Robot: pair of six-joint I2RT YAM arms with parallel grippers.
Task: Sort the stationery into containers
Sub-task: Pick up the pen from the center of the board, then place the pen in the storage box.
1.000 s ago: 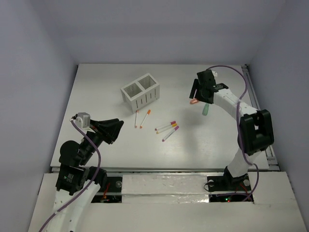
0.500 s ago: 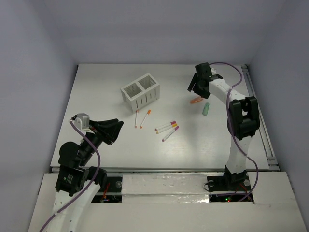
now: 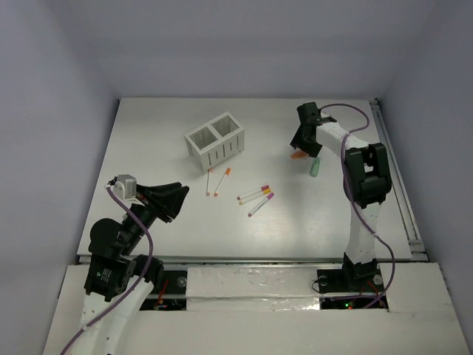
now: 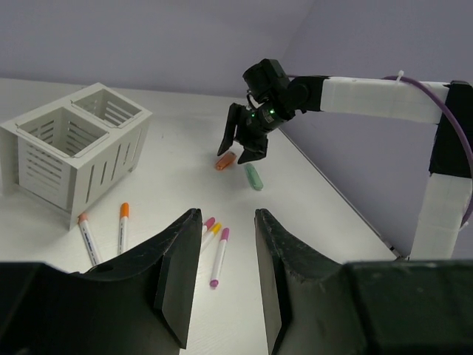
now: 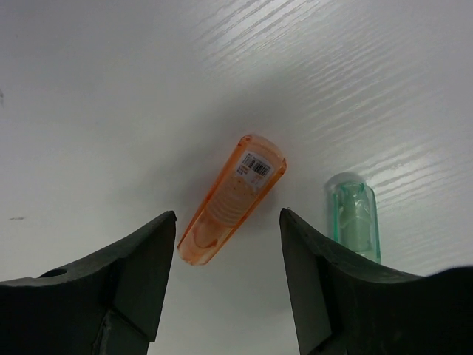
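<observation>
The white two-compartment organiser (image 3: 214,140) (image 4: 74,148) stands at the table's middle back. Two white marker pens (image 3: 215,182) lie just in front of it, and three more (image 3: 256,198) (image 4: 219,255) lie to their right. A short orange translucent piece with a barcode label (image 5: 233,200) (image 3: 298,155) lies flat, with a green one (image 5: 355,214) (image 3: 315,167) beside it. My right gripper (image 5: 228,214) (image 3: 303,144) hangs open low over the orange piece, one finger on each side, not touching. My left gripper (image 4: 228,212) (image 3: 177,196) is open and empty above the near left.
The table's right edge has a metal rail (image 3: 399,185), well to the right of the green piece. Grey-violet walls enclose the table on three sides. My right arm (image 3: 362,177) reaches along the right side.
My right gripper moved back and down onto the orange piece, with its jaws a little narrower. The left arm has barely moved.
</observation>
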